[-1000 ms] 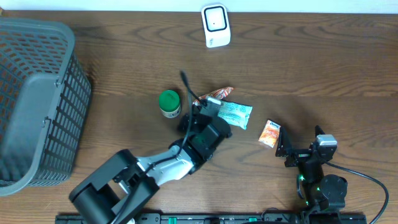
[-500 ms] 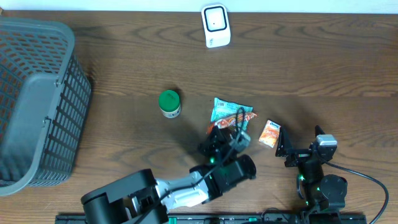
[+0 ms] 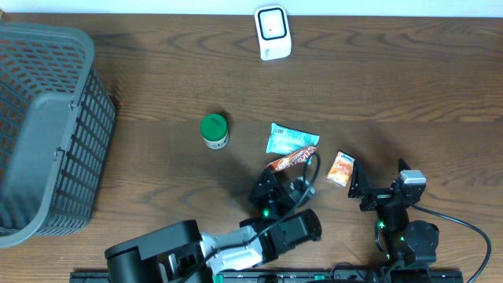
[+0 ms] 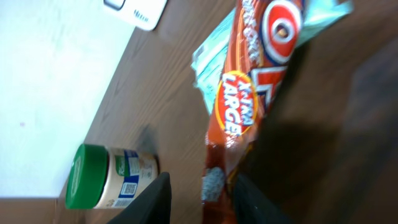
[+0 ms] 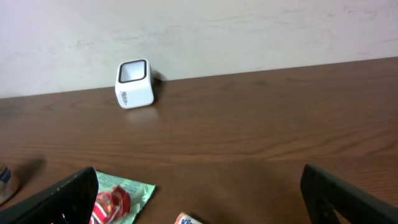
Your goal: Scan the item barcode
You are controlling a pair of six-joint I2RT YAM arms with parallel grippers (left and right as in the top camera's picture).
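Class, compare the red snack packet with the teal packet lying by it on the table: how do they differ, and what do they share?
The red snack packet is long and narrow; the teal packet is broader and squarer. The red one lies slanted, nearer the arms, its far end over the teal one's edge; the teal one lies beneath it. Both are printed wrappers on the table.

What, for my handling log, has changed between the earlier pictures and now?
The left gripper moved the red snack packet back toward the robot and to its right; the teal packet stayed in about the same place. That gripper now appears to be opening. The green-lidded jar, scanner, orange packet, basket and right gripper stayed put.
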